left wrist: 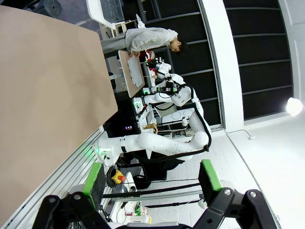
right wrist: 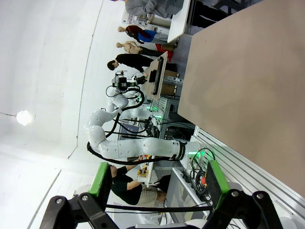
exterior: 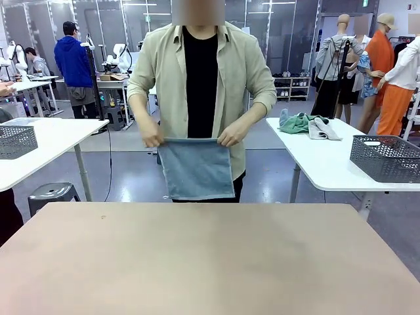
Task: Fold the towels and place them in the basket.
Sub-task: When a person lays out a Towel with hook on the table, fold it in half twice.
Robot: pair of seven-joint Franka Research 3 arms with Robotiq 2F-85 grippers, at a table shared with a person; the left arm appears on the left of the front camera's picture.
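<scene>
**Grippers.** The left gripper [left wrist: 151,177] is spread fully apart, its green pads [left wrist: 93,177] are bare, and nothing is held. The right gripper [right wrist: 157,179] is likewise wide open and empty. In both wrist views the brown table [exterior: 210,262] is seen off to one side, so both grippers are judged to be standing back from the work surface.

**Towel.** One blue-grey towel [exterior: 197,169] is held up in the air just beyond the table's far edge. It hangs flat from its top edge, which is pinched by the person's hand at the left corner [exterior: 152,134] and the hand at the right corner [exterior: 233,134]. Its lower edge hangs near the level of the far table edge. Whether it touches cannot be told.

**Basket.** A grey mesh basket [exterior: 386,157] is seen on a white side table at the far right, well apart from the towel. Whether it is the one meant for the task cannot be told.

**Step in hand (judgement).** The towel is being presented and folding is not yet begun.

**Method notes (judgement).**
- The grippers are best kept back and wide until the towel is laid flat and the hands are withdrawn.
- One corner should then be taken by each gripper, pinched low and close to the hem.
- Both corners should be lifted together and carried evenly, so that edge meets edge.
- Terry is limp, so sag in the middle is to be expected and a slow, level carry is advised.
</scene>
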